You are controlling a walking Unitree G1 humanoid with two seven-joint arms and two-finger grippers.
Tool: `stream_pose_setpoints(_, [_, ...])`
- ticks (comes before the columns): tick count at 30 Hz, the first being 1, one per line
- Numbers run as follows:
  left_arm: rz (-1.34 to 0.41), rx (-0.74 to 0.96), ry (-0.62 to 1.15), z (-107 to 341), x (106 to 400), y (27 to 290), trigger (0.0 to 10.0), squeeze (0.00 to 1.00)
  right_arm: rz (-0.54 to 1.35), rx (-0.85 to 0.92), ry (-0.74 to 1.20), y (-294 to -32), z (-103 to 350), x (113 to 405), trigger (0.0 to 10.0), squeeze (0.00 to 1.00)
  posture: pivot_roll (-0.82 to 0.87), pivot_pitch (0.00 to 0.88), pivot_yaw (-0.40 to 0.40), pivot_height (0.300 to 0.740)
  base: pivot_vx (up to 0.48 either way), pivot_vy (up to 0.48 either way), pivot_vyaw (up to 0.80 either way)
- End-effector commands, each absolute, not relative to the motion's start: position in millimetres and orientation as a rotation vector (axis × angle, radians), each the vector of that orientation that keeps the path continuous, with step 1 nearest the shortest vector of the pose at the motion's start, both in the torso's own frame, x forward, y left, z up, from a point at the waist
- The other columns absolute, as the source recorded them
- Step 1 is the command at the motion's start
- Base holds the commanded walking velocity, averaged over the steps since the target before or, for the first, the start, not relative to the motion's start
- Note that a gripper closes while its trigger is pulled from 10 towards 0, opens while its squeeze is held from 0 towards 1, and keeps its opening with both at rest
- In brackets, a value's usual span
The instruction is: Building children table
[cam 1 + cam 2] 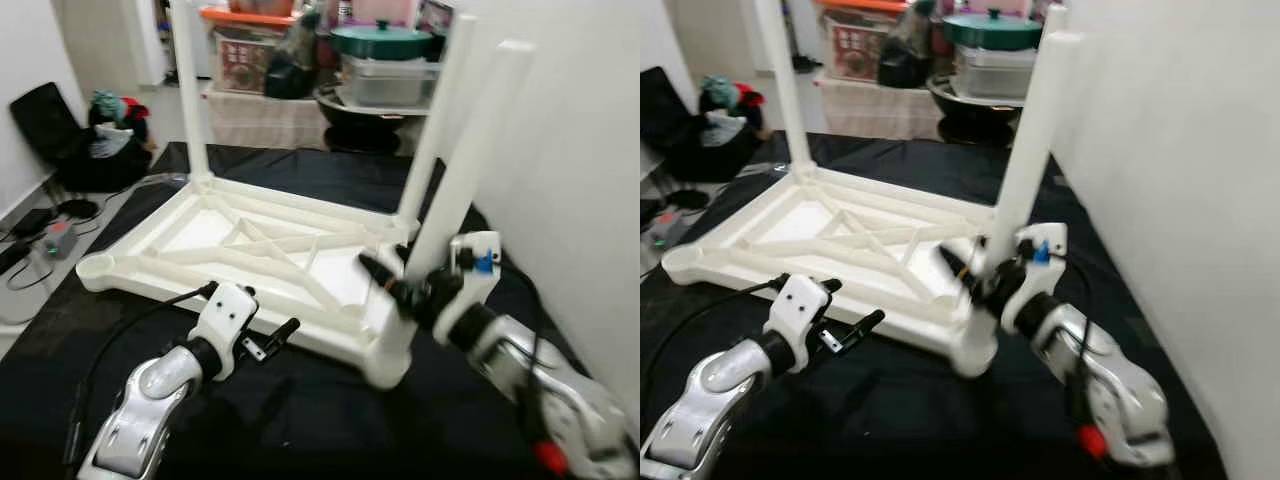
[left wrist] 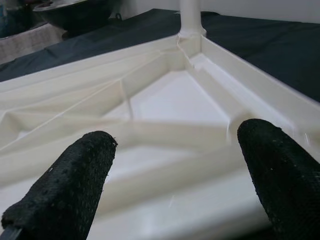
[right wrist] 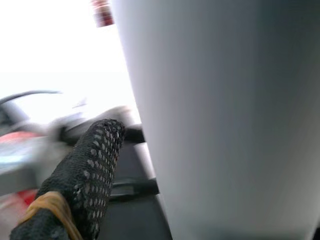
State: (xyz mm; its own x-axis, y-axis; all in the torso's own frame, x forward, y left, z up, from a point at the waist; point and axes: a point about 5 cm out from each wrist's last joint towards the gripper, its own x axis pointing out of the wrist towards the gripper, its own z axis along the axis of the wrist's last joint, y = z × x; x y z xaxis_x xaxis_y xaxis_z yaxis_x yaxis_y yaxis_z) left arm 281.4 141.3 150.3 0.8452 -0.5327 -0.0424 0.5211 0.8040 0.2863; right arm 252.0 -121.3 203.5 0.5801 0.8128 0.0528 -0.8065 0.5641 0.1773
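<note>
- Left gripper [image 1: 278,338] hovers low over the black cloth [image 1: 320,420], just beside the near long edge of the upturned white plastic tabletop [image 1: 200,235]; in the left wrist view its two black fingers [image 2: 65,185] stand wide apart with nothing between them, pointing across the ribbed underside.
- Upturned tabletop lies flat on the cloth, its cross-braced ribs facing up; a white leg [image 1: 188,90] stands upright in the far left corner, and another leg [image 1: 440,120] rises at the far right corner.
- Near right leg [image 1: 470,150] stands in the near right corner socket [image 1: 392,355], leaning slightly.
- Right gripper [image 1: 395,275] is open at this near right leg just above the socket; in the right wrist view one mesh-covered finger [image 3: 92,170] stands clear to the left of the leg's pale surface, which takes up most of that picture.
- Behind the tabletop sit a black chair [image 1: 45,125] with clothes, a box, a green-lidded pot [image 1: 383,40] and a metal tray [image 1: 385,80].
- No writing or brand mark can be read anywhere; the box print is too blurred.
</note>
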Motion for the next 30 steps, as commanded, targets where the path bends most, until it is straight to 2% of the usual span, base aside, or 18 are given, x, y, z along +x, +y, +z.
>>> stream_pose_setpoints(1, [-0.575, 0.303, -0.036, 148, 282, 141, 10.0, 0.0, 0.971, 0.171, 0.071, -121, 197, 251, 10.0, 0.0, 0.1, 0.0, -0.093, 0.74, 0.0, 0.0, 0.0])
stream_pose_setpoints(3, [-0.572, 0.308, -0.036, 148, 283, 143, 10.0, 0.0, 0.949, 0.136, 0.094, -126, 188, 256, 10.0, 0.0, 0.1, 0.0, -0.092, 0.74, 0.0, 0.0, 0.0])
stream_pose_setpoints(4, [-0.57, 0.309, -0.037, 148, 283, 143, 10.0, 0.0, 0.924, 0.133, 0.095, -129, 186, 260, 5.7, 0.0, 0.11, 0.0, -0.089, 0.74, 0.0, 0.0, 0.0])
stream_pose_setpoints(5, [-0.569, 0.309, -0.038, 148, 283, 143, 10.0, 0.0, 0.907, 0.131, 0.095, -130, 185, 262, 0.0, 0.0, 0.11, 0.0, -0.089, 0.74, 0.0, 0.0, 0.0])
stream_pose_setpoints(8, [-0.571, 0.309, -0.038, 148, 281, 143, 10.0, 0.0, 0.548, 0.079, 0.225, -151, 162, 292, 0.0, 0.0, 0.11, 0.0, -0.088, 0.74, 0.0, 0.0, 0.0])
stream_pose_setpoints(9, [-0.571, 0.309, -0.038, 148, 281, 143, 10.0, 0.0, 0.548, 0.079, 0.225, -151, 162, 292, 0.0, 0.0, 0.11, 0.0, -0.088, 0.74, 0.0, 0.0, 0.0])
stream_pose_setpoints(11, [-0.569, 0.308, -0.037, 148, 281, 143, 10.0, 0.0, 0.082, 0.065, 0.349, -191, 137, 311, 0.0, 0.0, 0.11, 0.0, -0.091, 0.74, 0.0, 0.0, 0.0])
stream_pose_setpoints(12, [-0.569, 0.308, -0.037, 148, 281, 143, 10.0, 0.0, 0.082, 0.065, 0.349, -191, 137, 311, 0.0, 0.0, 0.11, 0.0, -0.091, 0.74, 0.0, 0.0, 0.0])
stream_pose_setpoints(14, [-0.562, 0.307, -0.039, 148, 281, 143, 10.0, 0.0, -0.327, 0.125, 0.369, -234, 122, 308, 0.0, 0.0, 0.11, 0.0, -0.093, 0.74, 0.0, 0.0, 0.0])
stream_pose_setpoints(18, [-0.552, 0.307, -0.04, 148, 281, 143, 10.0, 0.0, -0.461, 0.137, 0.363, -243, 119, 297, 0.0, 0.0, 0.11, 0.0, -0.088, 0.74, 0.0, 0.0, 0.0])
stream_pose_setpoints(20, [-0.552, 0.307, -0.038, 148, 282, 143, 10.0, 0.0, -0.421, 0.141, 0.379, -234, 117, 296, 0.0, 0.0, 0.1, 0.0, -0.084, 0.74, 0.0, 0.0, 0.0])
stream_pose_setpoints(21, [-0.555, 0.308, -0.037, 148, 282, 142, 10.0, 0.0, -0.352, 0.16, 0.387, -223, 116, 298, 4.2, 0.0, 0.1, 0.0, -0.084, 0.74, 0.0, 0.0, 0.0])
stream_pose_setpoints(23, [-0.559, 0.312, -0.037, 147, 282, 141, 10.0, 0.0, -0.281, 0.183, 0.366, -211, 118, 301, 4.2, 0.0, 0.1, 0.0, -0.085, 0.74, 0.0, 0.0, 0.0])
stream_pose_setpoints(24, [-0.561, 0.312, -0.038, 148, 283, 140, 10.0, 0.0, -0.145, 0.199, 0.311, -195, 127, 305, 10.0, 0.0, 0.1, 0.0, -0.085, 0.74, 0.0, 0.0, 0.0])
stream_pose_setpoints(25, [-0.562, 0.312, -0.039, 148, 283, 140, 10.0, 0.0, -0.005, 0.214, 0.258, -180, 138, 307, 10.0, 0.0, 0.09, 0.0, -0.084, 0.74, 0.0, 0.0, 0.0])
stream_pose_setpoints(28, [-0.563, 0.31, -0.039, 148, 283, 139, 10.0, 0.0, 0.106, 0.225, 0.212, -168, 147, 308, 10.0, 0.0, 0.09, 0.0, -0.084, 0.74, 0.0, 0.0, 0.0])
stream_pose_setpoints(29, [-0.564, 0.308, -0.039, 147, 282, 139, 10.0, 0.0, 0.134, 0.221, 0.166, -167, 154, 308, 10.0, 1.0, 0.1, 0.0, -0.09, 0.74, 0.0, 0.0, 0.0])
stream_pose_setpoints(30, [-0.564, 0.308, -0.039, 147, 282, 139, 10.0, 0.0, 0.134, 0.221, 0.166, -167, 154, 308, 10.0, 1.0, 0.1, 0.0, -0.09, 0.74, 0.0, 0.0, 0.0])
